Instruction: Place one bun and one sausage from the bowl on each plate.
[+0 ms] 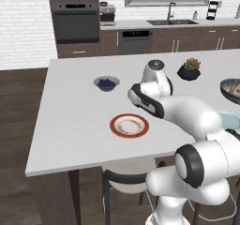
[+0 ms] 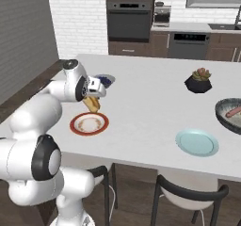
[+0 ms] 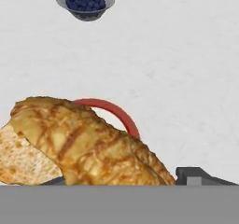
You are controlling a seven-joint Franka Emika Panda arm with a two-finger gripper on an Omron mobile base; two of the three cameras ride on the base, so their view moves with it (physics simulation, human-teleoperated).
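My gripper [image 2: 93,97] is shut on a golden-brown bun [image 2: 92,104], which hangs just above the far edge of the cream plate with the orange-red rim [image 2: 89,124]. In the hand view the bun [image 3: 88,143] covers most of that plate, leaving an arc of red rim [image 3: 119,115] showing; one dark fingertip [image 3: 196,175] pokes out beside it. The same plate [image 1: 129,125] lies bare near the counter's front edge. The pale teal plate [image 2: 197,142] sits bare to the right. The wide dark bowl [image 2: 229,115] at the far right holds a sausage [image 2: 232,111].
A small grey-blue bowl of dark berries [image 2: 106,80] stands just beyond the gripper, also seen as the berry bowl [image 3: 85,1]. A black faceted plant pot [image 2: 198,82] sits mid-counter. Dark-framed chairs [image 2: 188,197] stand under the counter's front edge.
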